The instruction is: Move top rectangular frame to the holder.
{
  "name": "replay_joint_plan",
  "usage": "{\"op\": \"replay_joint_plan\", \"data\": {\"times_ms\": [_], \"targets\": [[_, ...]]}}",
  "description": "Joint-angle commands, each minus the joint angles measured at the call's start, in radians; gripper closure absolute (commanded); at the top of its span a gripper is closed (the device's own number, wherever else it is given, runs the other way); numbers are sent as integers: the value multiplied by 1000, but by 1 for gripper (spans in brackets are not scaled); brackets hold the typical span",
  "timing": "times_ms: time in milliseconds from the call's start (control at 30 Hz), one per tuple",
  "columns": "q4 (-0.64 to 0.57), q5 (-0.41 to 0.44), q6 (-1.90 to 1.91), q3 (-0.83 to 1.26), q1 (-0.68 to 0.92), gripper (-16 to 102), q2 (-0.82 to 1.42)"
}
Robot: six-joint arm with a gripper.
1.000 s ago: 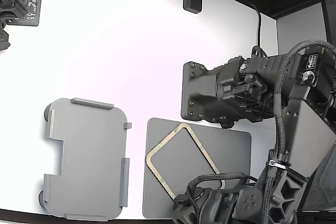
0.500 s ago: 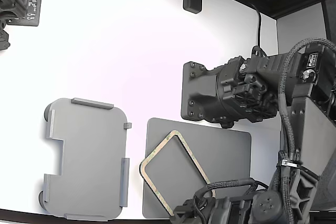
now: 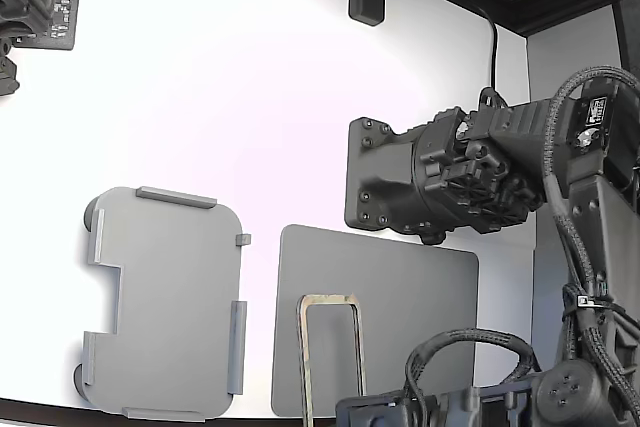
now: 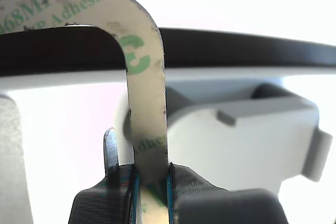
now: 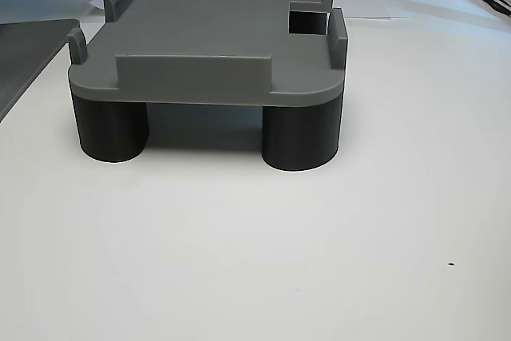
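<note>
Change since a second ago: the top rectangular frame, then held skewed above the dark grey mat, now stands nearly edge-on in the exterior view, lifted and turned upright above the mat.

Item 1, nearest: my gripper. The jaws are closed to the width of the strip, clamped on one long side of the frame; the ribbed fingertips press both side edges. Holding by one edge leaves the hollow middle free, which I judge helps it drop over the tabs.

Item 2: the frame itself, tan with green adhesive-liner print, rising from my jaws to a rounded corner. It hangs off the mat, clear of the holder, not yet placed.

Item 3: the mat, below and behind the frame, bare.

Item 4: the holder, light grey, to the exterior view's left of the mat, just beside it. In the other view it sits on dark round legs, with raised tabs at its rim, presumably to locate the frame.

Item 5, farthest: the white table.
</note>
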Motion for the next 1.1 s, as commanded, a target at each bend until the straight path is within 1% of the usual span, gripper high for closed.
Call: {"op": "replay_joint_plan", "data": {"times_ms": [0,67,200,267,367,567,633,733,800,867,1067], "targets": [[20,66,321,-49,-14,97,17],[46,89,426,-81,-25,97,9],[137,124,715,-172,-54,97,-15],[189,129,831,-221,-78,97,-28],[207,112,873,-233,-118,97,-20],[178,120,1126,-170,-206,97,38],[135,112,1089,-120,-238,97,74],[23,66,1126,-12,-284,97,147],[-3,55,1137,18,-310,97,173],[12,66,1157,8,-324,98,179],[28,140,1293,17,-333,99,215]]}}
